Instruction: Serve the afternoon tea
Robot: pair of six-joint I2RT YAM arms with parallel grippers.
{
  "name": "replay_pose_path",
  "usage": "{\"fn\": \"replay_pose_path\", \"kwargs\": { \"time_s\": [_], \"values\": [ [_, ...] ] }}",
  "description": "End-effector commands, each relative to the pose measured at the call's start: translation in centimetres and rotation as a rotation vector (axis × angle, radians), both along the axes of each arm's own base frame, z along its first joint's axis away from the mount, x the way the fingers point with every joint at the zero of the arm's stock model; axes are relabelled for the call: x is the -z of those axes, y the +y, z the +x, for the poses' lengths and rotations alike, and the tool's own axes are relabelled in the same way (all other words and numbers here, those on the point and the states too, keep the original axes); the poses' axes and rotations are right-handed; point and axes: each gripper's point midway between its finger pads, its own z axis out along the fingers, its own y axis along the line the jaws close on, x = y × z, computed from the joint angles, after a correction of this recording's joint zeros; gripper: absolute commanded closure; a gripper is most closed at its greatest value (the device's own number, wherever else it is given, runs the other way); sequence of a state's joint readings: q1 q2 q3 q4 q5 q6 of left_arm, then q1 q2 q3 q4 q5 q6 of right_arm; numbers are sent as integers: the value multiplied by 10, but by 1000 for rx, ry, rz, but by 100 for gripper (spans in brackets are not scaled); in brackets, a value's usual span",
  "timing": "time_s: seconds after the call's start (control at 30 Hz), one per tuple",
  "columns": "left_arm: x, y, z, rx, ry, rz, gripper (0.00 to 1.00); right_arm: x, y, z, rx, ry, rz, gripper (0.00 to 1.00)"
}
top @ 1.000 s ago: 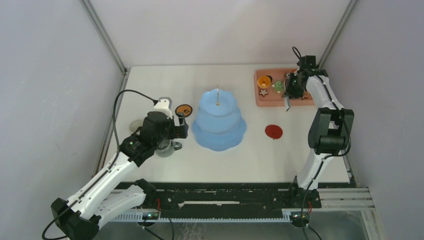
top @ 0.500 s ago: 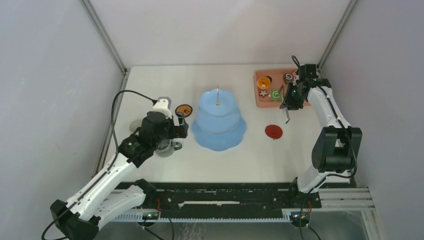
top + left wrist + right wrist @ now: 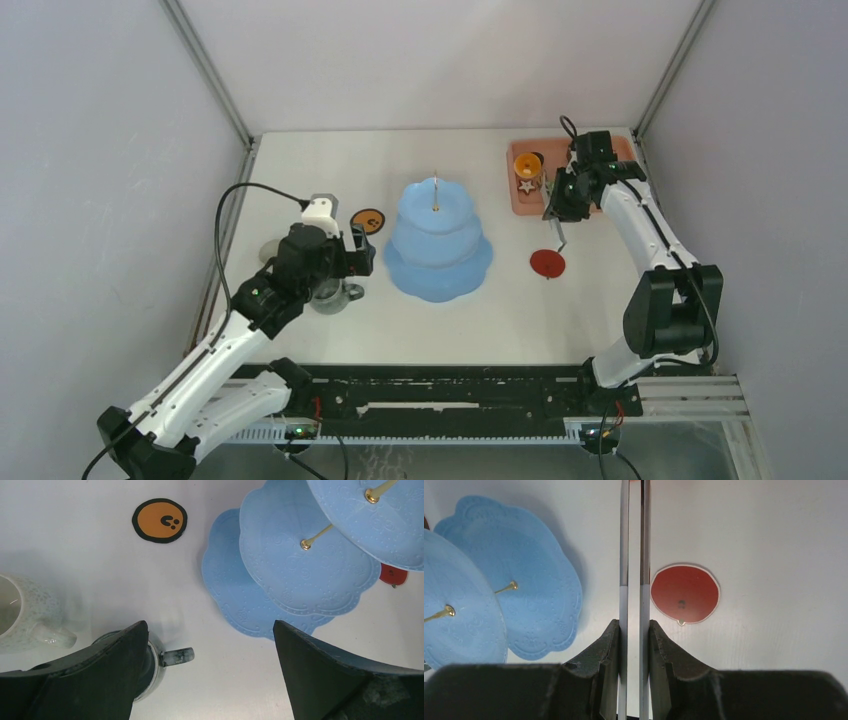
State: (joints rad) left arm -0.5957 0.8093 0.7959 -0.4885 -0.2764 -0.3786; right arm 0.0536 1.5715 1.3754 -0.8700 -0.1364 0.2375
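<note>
Cake stand point(image 3: 437, 245) tiers are scalloped; left claw point(image 3: 210, 630) gapes, right claw point(image 3: 633, 627) grips flat metal tongs point(image 3: 624, 555).

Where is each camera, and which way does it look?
Top view: above and behind the arms, looking down on the table; both arms show, bases at the bottom.
Left wrist: on the left arm, looking down at the blue cake stand, an orange disc and two mugs; its open jaws show below.
Right wrist: on the right arm, looking down along the metal tongs its jaws clamp, at a red disc.
Shared: both wrist views catch the cake stand and red disc.
</note>
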Motion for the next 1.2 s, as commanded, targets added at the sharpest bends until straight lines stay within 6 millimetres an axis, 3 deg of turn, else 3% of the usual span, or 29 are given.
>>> {"fn": "replay_pose_path", "kwargs": {
  "time_s": [0.0, 0.13, 0.27, 0.37, 0.6, 0.73, 0.8, 0.87, 1.07, 1.17],
  "values": [
    [-13, -5, 1, 6, -32, -44, 0, -4, 0, 3, -11, -28, -23, 100],
    [-13, -6, 2, 9, -29, -46, 0, 10, -2, 3, -17, 18, -21, 100],
    [-14, -7, 3, 7, -28, -50, 0, 30, -22, 0, 35, 90, -70, 100],
    [-13, -9, 3, 11, -26, -55, 0, 34, -34, 8, 74, 82, -90, 100],
    [-14, -14, 6, 23, -20, -61, 0, 7, -23, 61, 67, -77, -10, 100],
    [-16, -11, 5, 17, -27, -58, 0, -16, -20, 72, 49, -114, -29, 100],
    [-16, -9, 5, 9, -29, -55, 0, -31, -25, 68, 63, -149, -48, 100],
    [-16, -9, 4, 9, -29, -56, 0, -32, -36, 56, 92, -149, -70, 100],
    [-15, -10, 4, 14, -25, -56, 0, -12, -77, -1, 239, -122, -64, 100],
    [-13, -13, 4, 26, -19, -58, 0, 0, -84, -15, 258, -110, -46, 100]
  ]
}}
